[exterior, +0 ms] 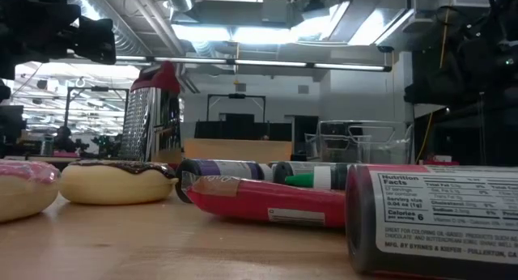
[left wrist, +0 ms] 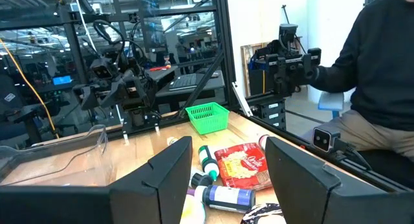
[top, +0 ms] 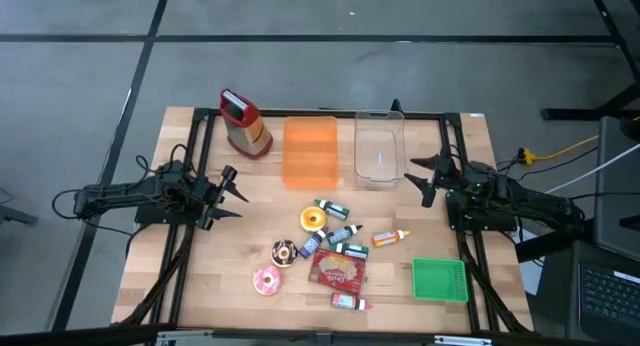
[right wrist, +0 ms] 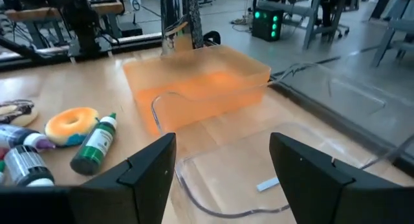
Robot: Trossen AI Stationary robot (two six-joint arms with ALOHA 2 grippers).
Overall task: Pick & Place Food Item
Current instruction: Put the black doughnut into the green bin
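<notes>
Nothing was moved yet: the donuts (top: 312,219) lay at six o'clock of the orange bin (top: 310,151), and both the left gripper (top: 229,194) and the right gripper (top: 421,179) waited with fingers spread, holding nothing

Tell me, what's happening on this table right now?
Nothing is being handled yet. The left pincer and right pincer both wait open and empty at the table's sides. Between them lie doughnuts, small bottles and a red packet, with an orange bin, a clear bin and a green basket nearby.
</notes>
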